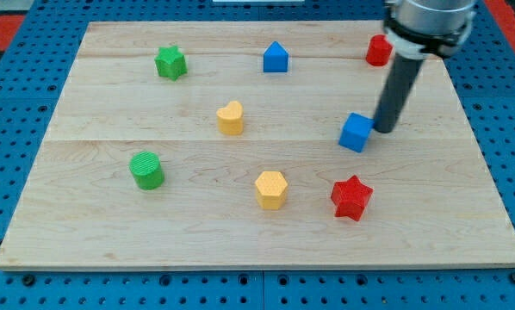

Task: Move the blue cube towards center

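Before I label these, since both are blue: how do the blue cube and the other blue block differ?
The blue cube is a plain box shape; the other blue block has a peaked, house-like top. The cube sits right of centre with my tip against its right side; the peaked block stands alone near the view's top. Both are blue and rest on the board.

Dark straight rod (394, 90), grey collar, black ring

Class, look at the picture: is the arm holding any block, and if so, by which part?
Nothing is held. The arm ends in a rod; my tip stands just to the view's right of the blue cube, beside its upper right edge.
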Controlling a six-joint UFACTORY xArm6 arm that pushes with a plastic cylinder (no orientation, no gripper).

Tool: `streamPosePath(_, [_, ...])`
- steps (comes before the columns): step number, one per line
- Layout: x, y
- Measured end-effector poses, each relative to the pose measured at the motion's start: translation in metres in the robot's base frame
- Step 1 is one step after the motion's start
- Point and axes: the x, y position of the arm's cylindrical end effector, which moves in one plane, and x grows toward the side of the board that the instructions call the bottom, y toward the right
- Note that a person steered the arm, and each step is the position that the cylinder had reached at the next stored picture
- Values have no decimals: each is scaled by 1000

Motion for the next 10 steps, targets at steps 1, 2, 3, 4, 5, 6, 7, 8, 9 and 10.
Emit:
streamPosePath(1, [0,-46])
streamPosePath(2, [0,-60])
streamPosePath(3, [4,-29])
streamPosePath(4, [21,-16])
streamPosePath(5, [58,-31])
streamPosePath(6, [63,-82])
streamPosePath(7, [60,-120])
streamPosePath(8, [60,-121])
streamPosePath(9, [60,-111])
streamPosePath(10, [60,-88])
